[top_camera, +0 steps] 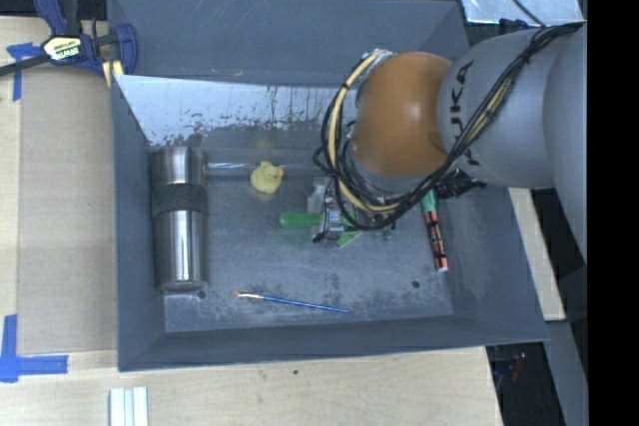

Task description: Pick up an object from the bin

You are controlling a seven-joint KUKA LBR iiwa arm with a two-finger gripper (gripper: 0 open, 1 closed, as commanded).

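My tool (327, 219) hangs at the middle of the bin (300, 35) over a green piece (296, 220); whether it is open or gripping I cannot tell.

Dark letters (461, 105) spelling KUKA run down the grey arm (519, 115), just right of the orange cover (399, 115), partly crossed by cables (499, 80). Print on the red-and-black pen (436, 234) below that cover is unreadable.
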